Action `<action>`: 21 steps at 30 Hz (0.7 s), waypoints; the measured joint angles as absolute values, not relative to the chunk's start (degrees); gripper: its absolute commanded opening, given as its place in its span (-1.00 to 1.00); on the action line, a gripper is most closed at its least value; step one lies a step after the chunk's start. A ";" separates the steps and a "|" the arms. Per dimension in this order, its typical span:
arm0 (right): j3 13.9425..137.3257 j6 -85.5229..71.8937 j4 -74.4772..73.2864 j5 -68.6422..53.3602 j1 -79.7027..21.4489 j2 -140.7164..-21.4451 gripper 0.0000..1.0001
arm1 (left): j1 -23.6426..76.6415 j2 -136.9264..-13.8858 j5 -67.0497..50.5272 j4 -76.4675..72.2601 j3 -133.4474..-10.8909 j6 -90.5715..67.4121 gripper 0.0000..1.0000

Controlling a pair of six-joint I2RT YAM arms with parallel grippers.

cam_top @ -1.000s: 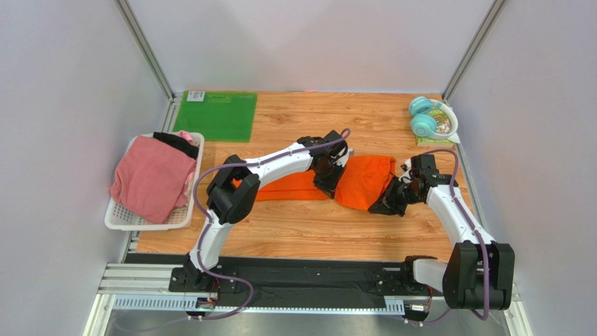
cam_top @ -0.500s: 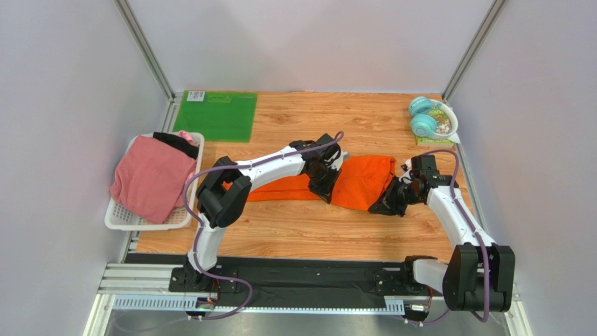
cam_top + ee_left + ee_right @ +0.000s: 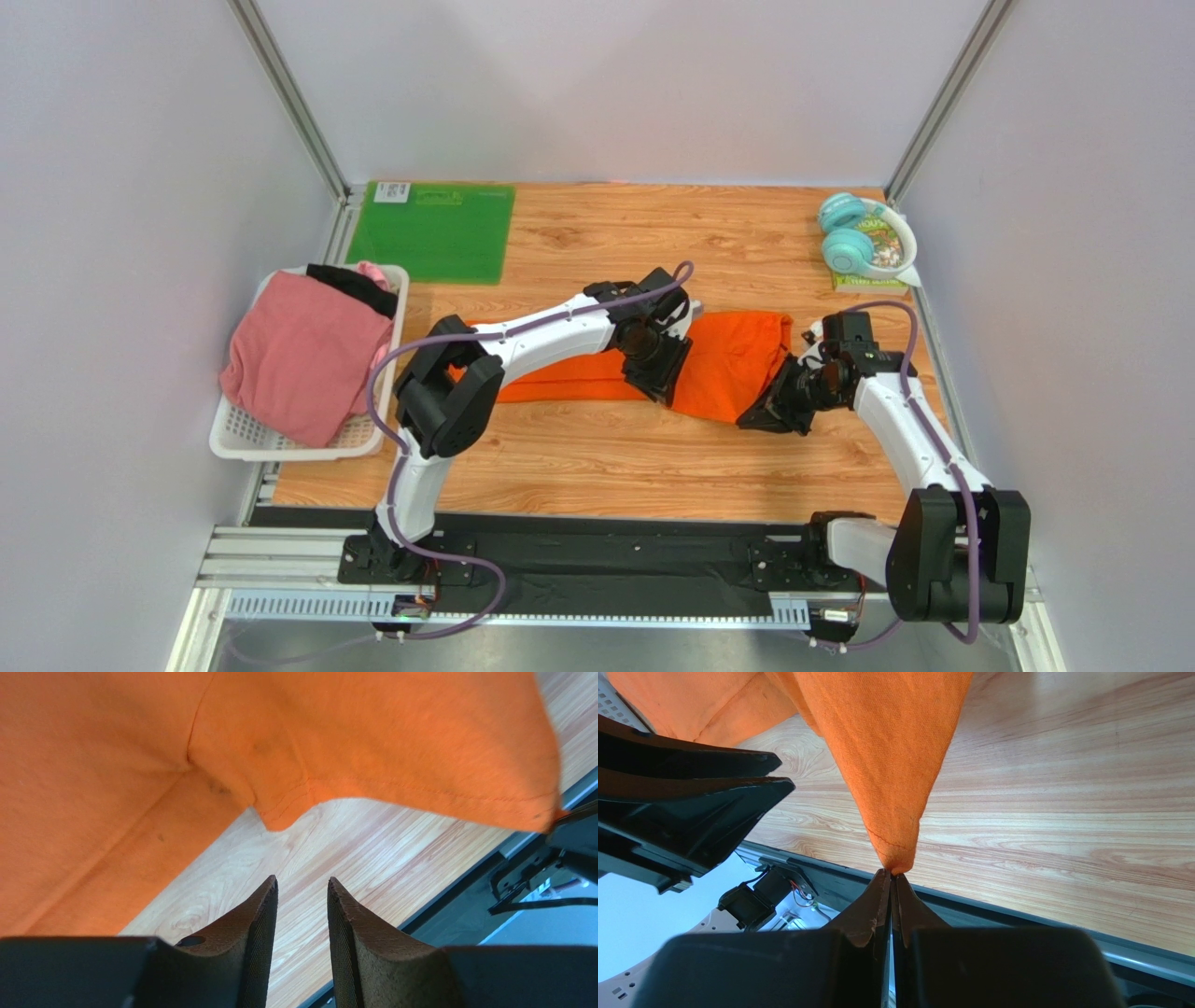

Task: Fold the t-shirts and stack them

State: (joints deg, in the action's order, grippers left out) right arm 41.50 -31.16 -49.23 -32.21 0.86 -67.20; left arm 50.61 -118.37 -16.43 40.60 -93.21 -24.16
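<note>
Seemingly mid-fold: right gripper (image 3: 891, 875) pinches the orange t-shirt (image 3: 892, 756) by a corner; left gripper (image 3: 302, 882), part-open and empty, should grasp the hem next.

T-shirt (image 3: 730, 357) lies at the centre of the table (image 3: 631, 476).
Basket (image 3: 232, 441) of shirts (image 3: 302, 357) at left, mat (image 3: 435, 231) behind it, headphones (image 3: 849, 238) back right.

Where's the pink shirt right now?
In the top view, the pink shirt lies in the white basket at the left, just nearer than the green mat.
</note>
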 measured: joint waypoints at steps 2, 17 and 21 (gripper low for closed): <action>41.41 -31.16 -49.10 -32.27 0.86 -67.20 -0.93 | 50.65 -119.22 -16.01 40.75 -95.26 -24.16 -0.21; 41.17 -30.96 -48.99 -32.67 0.86 -67.31 -0.94 | 51.03 -125.86 -15.31 41.98 -98.04 -24.14 -0.28; 41.17 -30.98 -48.97 -32.73 0.86 -67.29 -0.93 | 51.03 -125.86 -15.29 42.11 -98.06 -24.14 -0.29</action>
State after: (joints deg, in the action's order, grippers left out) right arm 41.17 -30.98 -48.97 -32.73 0.86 -67.29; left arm 51.03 -125.86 -15.29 42.11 -98.06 -24.14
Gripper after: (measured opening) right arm 0.034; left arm 0.362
